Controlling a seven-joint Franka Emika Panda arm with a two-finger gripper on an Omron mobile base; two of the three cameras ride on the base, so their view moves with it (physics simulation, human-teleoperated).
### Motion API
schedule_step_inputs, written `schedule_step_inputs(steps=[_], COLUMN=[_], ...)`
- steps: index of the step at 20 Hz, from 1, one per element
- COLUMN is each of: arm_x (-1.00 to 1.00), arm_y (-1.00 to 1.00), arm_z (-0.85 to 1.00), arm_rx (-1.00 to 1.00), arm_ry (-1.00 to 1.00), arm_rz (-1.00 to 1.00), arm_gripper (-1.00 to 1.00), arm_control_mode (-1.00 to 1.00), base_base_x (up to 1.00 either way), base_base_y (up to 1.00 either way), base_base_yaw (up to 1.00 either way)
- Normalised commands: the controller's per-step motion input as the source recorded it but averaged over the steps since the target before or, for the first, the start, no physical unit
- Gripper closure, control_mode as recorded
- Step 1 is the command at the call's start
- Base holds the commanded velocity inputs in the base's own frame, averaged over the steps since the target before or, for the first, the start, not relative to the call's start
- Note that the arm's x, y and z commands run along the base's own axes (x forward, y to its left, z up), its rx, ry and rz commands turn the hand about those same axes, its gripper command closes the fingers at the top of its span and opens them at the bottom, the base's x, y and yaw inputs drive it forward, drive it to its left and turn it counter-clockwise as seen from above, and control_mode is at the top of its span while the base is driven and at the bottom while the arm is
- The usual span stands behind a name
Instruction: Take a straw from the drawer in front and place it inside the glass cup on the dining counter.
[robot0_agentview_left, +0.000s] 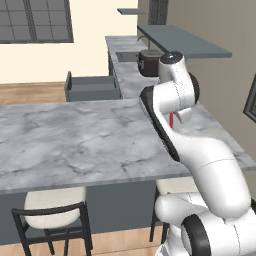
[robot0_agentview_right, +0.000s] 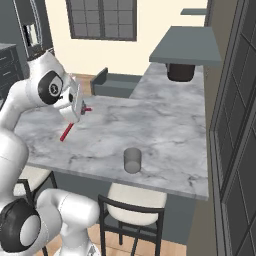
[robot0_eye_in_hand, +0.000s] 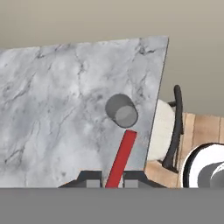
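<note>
My gripper (robot0_agentview_right: 78, 115) hangs above the dining counter (robot0_agentview_right: 165, 130), shut on the thin red straw (robot0_agentview_right: 66, 132), which slants down from between the fingers. In the hand view the straw (robot0_eye_in_hand: 121, 158) rises from between the two fingertips of the gripper (robot0_eye_in_hand: 111, 183) and points at the grey glass cup (robot0_eye_in_hand: 121, 110). The glass cup (robot0_agentview_right: 132, 160) stands upright near the counter's stool-side edge, to the right of the gripper and apart from it. In the left base view a bit of the straw (robot0_agentview_left: 171, 120) shows beside my arm. Beyond the counter (robot0_agentview_left: 75, 140) the dark grey drawer (robot0_agentview_left: 92, 88) stands open.
A dark appliance (robot0_agentview_left: 149, 61) sits on the back counter under a grey shelf (robot0_agentview_left: 185, 40). Cream-seated black stools (robot0_agentview_left: 52, 207) (robot0_agentview_right: 134, 200) stand along the near side of the dining counter. A wall (robot0_agentview_right: 235, 125) runs close on the right.
</note>
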Motion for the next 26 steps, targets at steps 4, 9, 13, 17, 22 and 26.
schedule_step_inputs(steps=[4,9,13,17,22,26], arm_x=[0.49,0.21,0.00,0.00,0.00,0.00], arm_y=[-0.17,-0.53,-0.76,-0.55,-0.35,-0.25], arm_z=[0.00,0.00,0.00,0.00,0.00,-0.16], arm_rx=[-0.22,-0.23,-0.26,-0.28,-0.25,-0.19], arm_ry=[-0.21,-0.19,-0.18,-0.26,-0.19,-0.07], arm_rz=[-0.58,-0.47,-0.35,-0.22,-0.10,-0.06], arm_gripper=[1.00,1.00,1.00,1.00,1.00,1.00], arm_control_mode=[-1.00,-1.00,-1.00,-1.00,-1.00,-1.00], base_base_x=[0.00,0.00,0.00,0.00,0.00,0.00], base_base_y=[0.00,0.00,0.00,0.00,0.00,0.00], base_base_yaw=[0.00,0.00,0.00,0.00,0.00,0.00])
